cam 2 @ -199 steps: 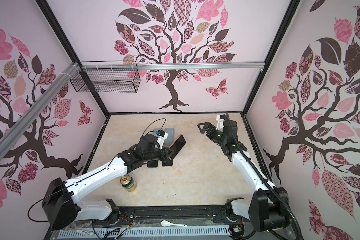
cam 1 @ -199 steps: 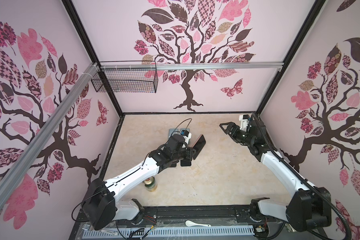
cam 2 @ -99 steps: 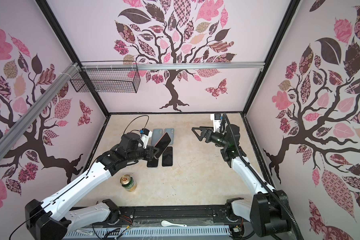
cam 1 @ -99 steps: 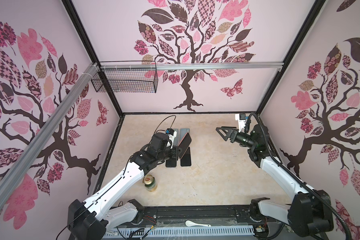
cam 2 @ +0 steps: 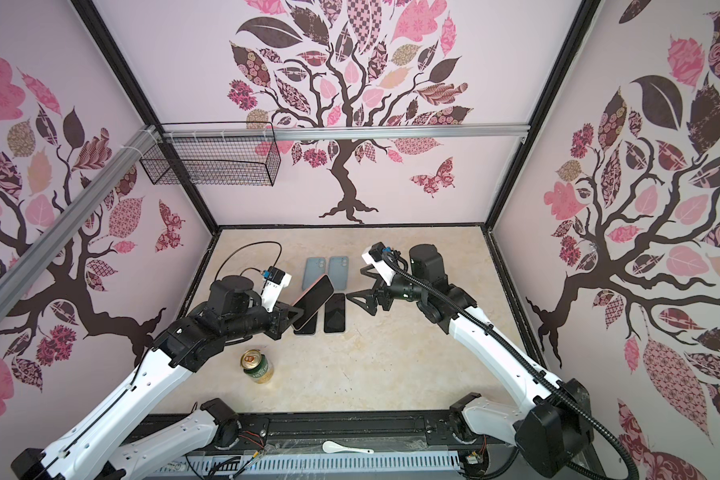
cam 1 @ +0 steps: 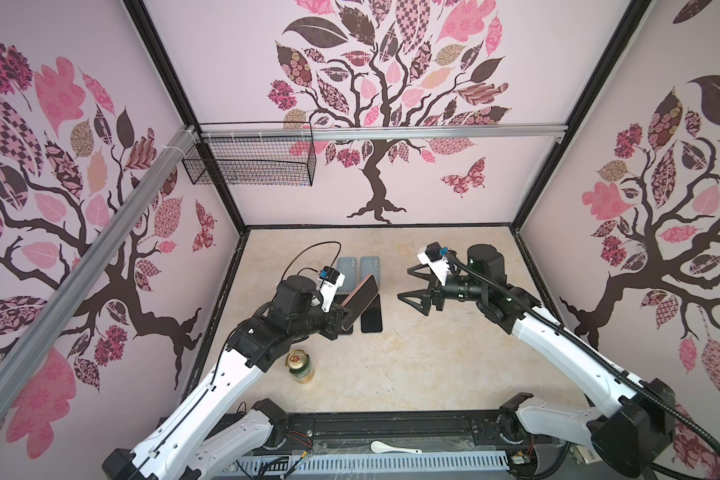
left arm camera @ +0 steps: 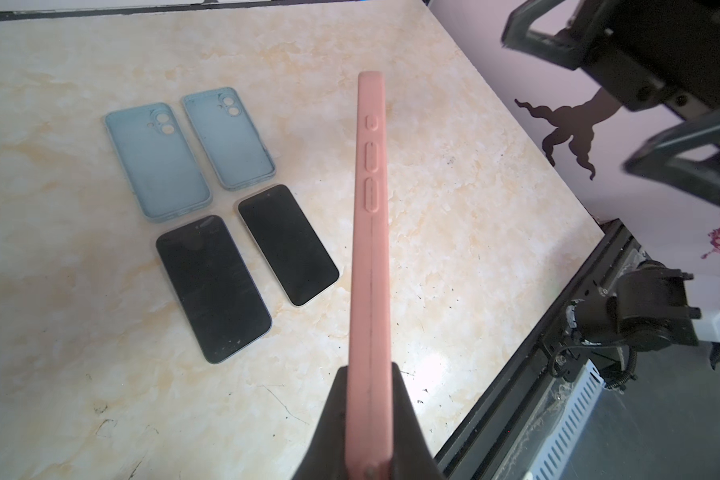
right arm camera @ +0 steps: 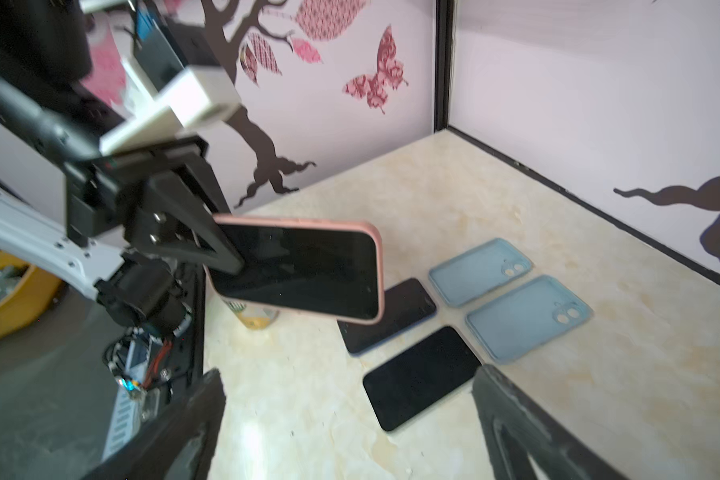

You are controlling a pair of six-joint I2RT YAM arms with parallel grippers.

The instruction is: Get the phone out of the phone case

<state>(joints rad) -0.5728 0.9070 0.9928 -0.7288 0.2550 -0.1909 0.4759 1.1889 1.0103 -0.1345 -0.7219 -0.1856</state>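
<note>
Two grippers face each other over one cased phone held off the table.

Left gripper (left arm camera: 368, 415) pinches the lower end of the pink case (left arm camera: 371, 249), jaws pressed on both faces, with the phone (right arm camera: 300, 270) seated inside, dark screen showing; it hangs tilted above the table (cam 1: 433, 365), partly covering one of two bare phones (left arm camera: 213, 286) that lie flat side by side. Just beyond those, toward the back wall, lie two empty blue cases (left arm camera: 156, 160). The right gripper (cam 1: 408, 284) hovers near the held phone's free end, jaws spread wide, holding nothing. One green can (cam 1: 300, 365) stands upright by the left arm; one white spoon (cam 1: 391, 448) lies on the front rail. The tabletop is cream and marble-patterned; three pink walls carry tree decals, and one wire basket (cam 1: 250, 164) hangs from the back rail.
</note>
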